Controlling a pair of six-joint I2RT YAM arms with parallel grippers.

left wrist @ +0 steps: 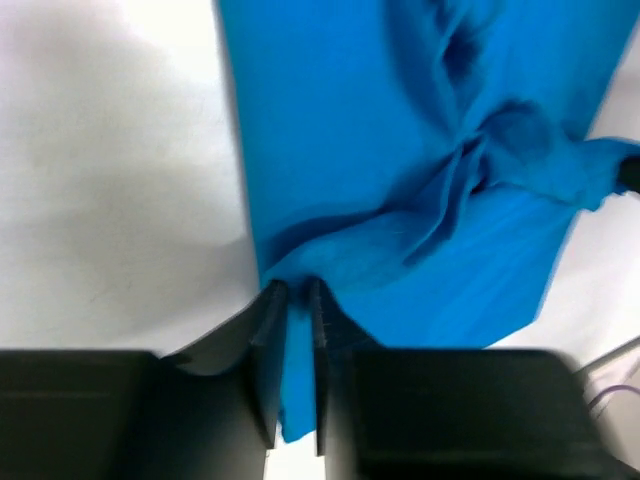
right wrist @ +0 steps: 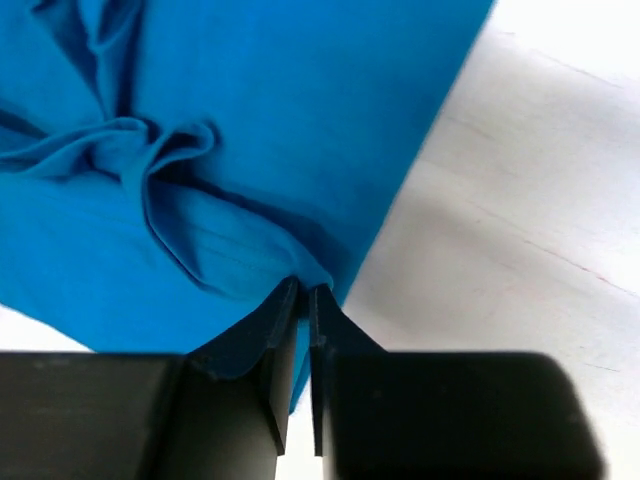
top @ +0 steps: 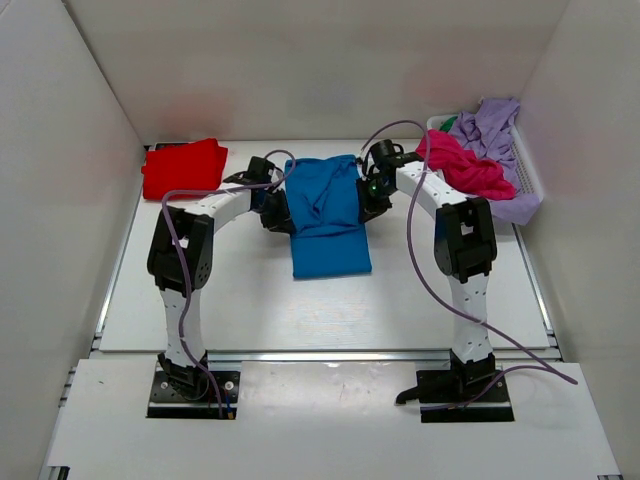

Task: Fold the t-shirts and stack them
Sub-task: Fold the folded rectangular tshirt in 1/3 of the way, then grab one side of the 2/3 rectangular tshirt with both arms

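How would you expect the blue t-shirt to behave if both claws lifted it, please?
Probably floppy: the blue t-shirt bunches into folds between the left claw and right claw. Its unheld middle would likely sag. It looks thin and light.

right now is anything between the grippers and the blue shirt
Nothing visible does. The left gripper and the right gripper are each shut on a side edge of the blue shirt.

A robotics lab test cell is suggested: a white desk (top: 240, 310) is boxed in by plain white panels (top: 60, 200), and a left arm (top: 180, 262) and right arm (top: 462, 250) are bolted to black base plates (top: 225, 396)
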